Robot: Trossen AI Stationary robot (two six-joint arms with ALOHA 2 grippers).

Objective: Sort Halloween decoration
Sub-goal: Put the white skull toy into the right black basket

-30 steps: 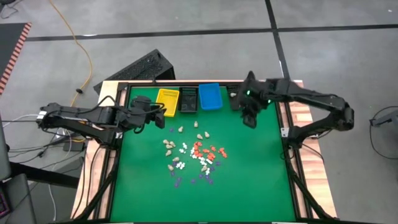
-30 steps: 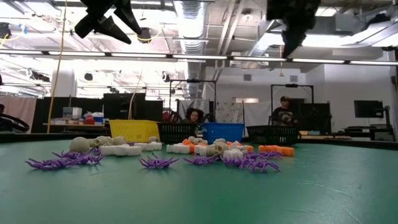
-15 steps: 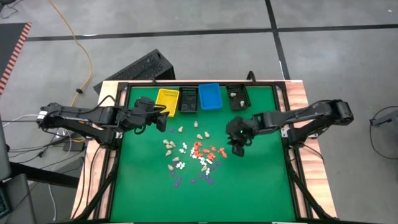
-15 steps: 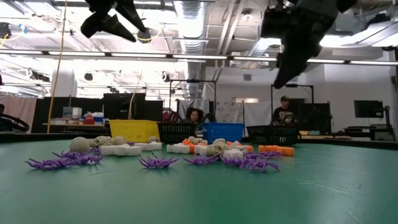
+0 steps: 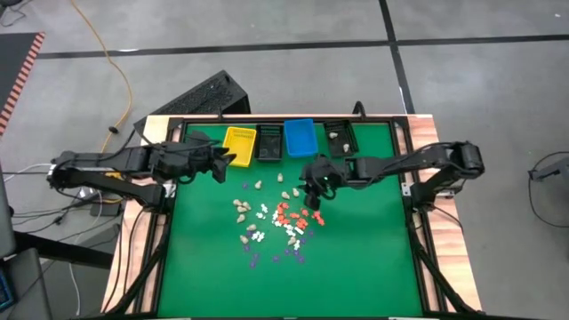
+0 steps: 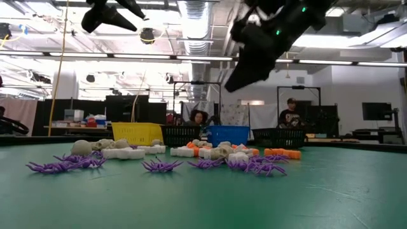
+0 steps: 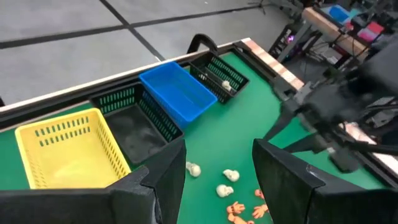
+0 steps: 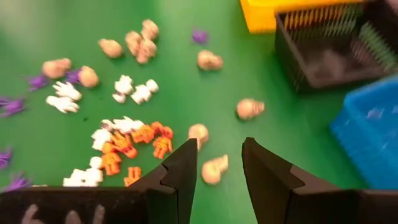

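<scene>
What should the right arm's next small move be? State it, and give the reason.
Probably lower the right end effector straight down onto the beige piece showing in the gap between its open fingers. In the low view it hangs well above the table, with nothing held. The left end effector waits near the yellow bin.

4 bins (image 5: 299,139) in a row at table's (image 5: 373,258) far edge | decoration pieces (image 5: 276,222) scattered mid-table before them

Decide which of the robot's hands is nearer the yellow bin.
Left. The left hand hovers beside the yellow bin, near its corner; the right hand is farther off, over the scattered decorations.
</scene>
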